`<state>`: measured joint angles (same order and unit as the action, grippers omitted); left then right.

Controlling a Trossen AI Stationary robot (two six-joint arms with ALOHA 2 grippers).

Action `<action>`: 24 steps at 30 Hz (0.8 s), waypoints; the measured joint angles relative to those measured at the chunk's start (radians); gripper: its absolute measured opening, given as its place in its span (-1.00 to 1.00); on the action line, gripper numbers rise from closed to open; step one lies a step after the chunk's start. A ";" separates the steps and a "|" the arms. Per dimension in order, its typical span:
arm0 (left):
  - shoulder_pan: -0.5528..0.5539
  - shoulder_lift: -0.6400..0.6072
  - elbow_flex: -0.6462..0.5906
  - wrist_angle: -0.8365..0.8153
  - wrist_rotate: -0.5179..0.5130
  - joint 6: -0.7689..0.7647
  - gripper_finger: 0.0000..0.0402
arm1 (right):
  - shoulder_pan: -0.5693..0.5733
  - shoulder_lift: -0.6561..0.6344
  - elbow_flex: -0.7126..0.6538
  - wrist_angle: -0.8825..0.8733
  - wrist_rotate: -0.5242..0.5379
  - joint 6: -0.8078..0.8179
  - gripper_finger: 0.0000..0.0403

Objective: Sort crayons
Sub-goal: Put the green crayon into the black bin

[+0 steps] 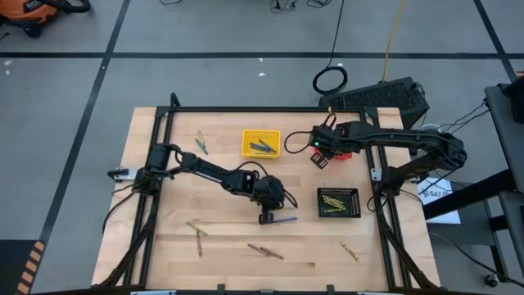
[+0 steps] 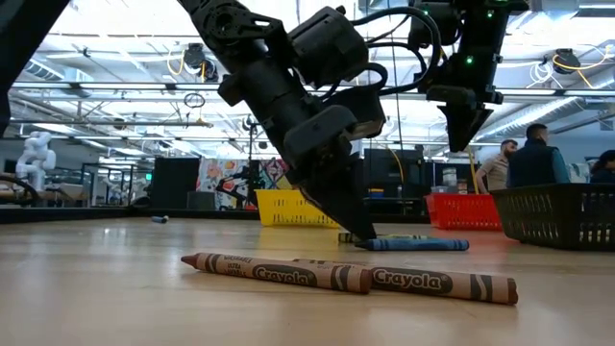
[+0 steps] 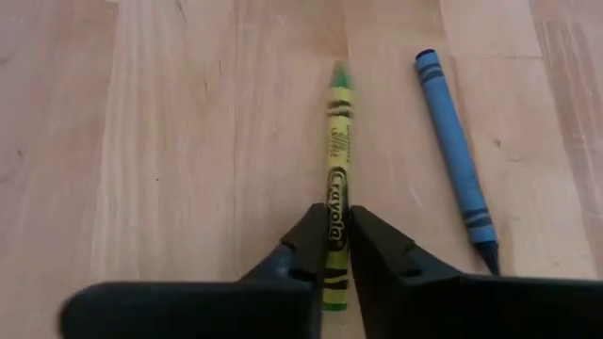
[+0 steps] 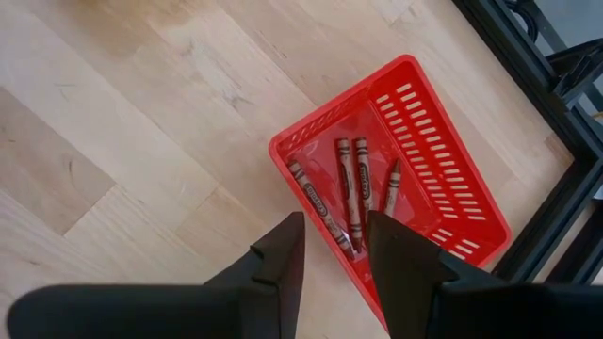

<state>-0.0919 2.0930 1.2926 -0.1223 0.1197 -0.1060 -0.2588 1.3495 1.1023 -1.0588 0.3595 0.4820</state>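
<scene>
Two fingers of the left pincer (image 3: 337, 247) straddle a yellow-green crayon (image 3: 337, 179) flat on the worktop (image 3: 170, 141), its length running straight ahead between them, closing but not visibly clamped; right pincer (image 4: 332, 247) hangs apart over the red basket (image 4: 452, 188).

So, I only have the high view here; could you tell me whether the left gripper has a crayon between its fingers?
Observer: Yes. The left gripper has its fingers against both sides of a yellow-green crayon that lies flat on the table.
Operator: Thank you. Is the blue crayon touching it?
Observer: No, the blue crayon lies beside it, apart, outside the fingers.
Operator: And what is in the red basket under the right arm?
Observer: Four brown-red crayons lie in the red basket; the right gripper hangs over it, open and empty.
</scene>
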 joint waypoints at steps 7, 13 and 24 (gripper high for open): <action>0.000 -0.001 0.002 -0.020 0.000 0.017 -0.97 | -0.001 0.000 0.000 0.000 -0.074 0.003 -0.48; 0.000 -0.002 0.002 -0.024 0.012 0.035 -0.99 | 0.000 0.000 0.000 0.000 -0.129 0.003 -0.48; 0.014 0.004 0.003 -0.105 0.036 0.033 -0.76 | 0.000 0.000 0.000 0.003 -0.127 0.003 -0.48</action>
<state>-0.0776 2.0973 1.2961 -0.2274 0.1561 -0.0727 -0.2592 1.3495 1.1019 -1.0555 0.2322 0.4854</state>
